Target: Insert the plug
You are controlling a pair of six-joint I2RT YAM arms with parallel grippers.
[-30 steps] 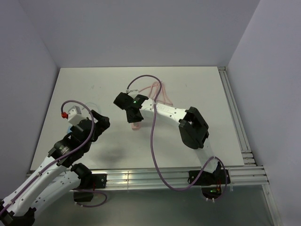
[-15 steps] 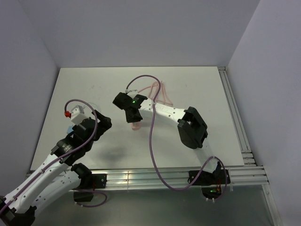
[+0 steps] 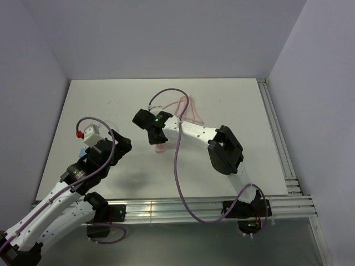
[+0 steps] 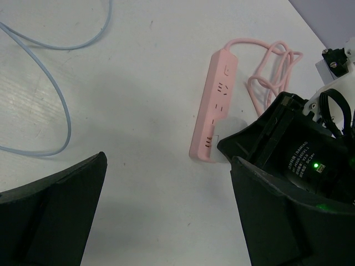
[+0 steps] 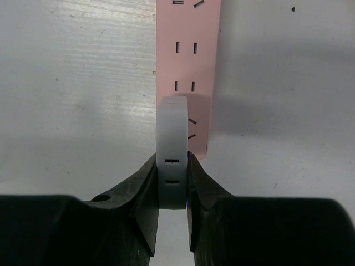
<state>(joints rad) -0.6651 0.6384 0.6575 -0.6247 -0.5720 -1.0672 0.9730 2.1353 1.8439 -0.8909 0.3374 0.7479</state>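
Note:
The pink power strip point(image 4: 215, 111) lies on the white table, its sockets facing up point(image 5: 186, 50). My right gripper point(image 5: 173, 183) is shut on a white rounded block point(image 5: 173, 133) with two slots in its side, held over the strip's near end. In the top view this gripper point(image 3: 158, 142) sits on that end of the strip point(image 3: 161, 149). A thin light-blue wire point(image 4: 58, 100) loops across the table to the left. A small light-blue piece point(image 3: 84, 151), perhaps the plug, peeks out beside my left arm. My left gripper point(image 4: 166, 221) is open and empty, above bare table point(image 3: 118, 145).
The strip's pink cable point(image 3: 186, 107) point(image 4: 274, 66) lies coiled behind the right gripper. Purple arm cables point(image 3: 178, 160) arch over the table. An aluminium rail point(image 3: 277, 138) runs along the right edge, and grey walls enclose the table.
My left arm held almost still. My right gripper shifted slightly left over the strip's end, still shut on the white block.

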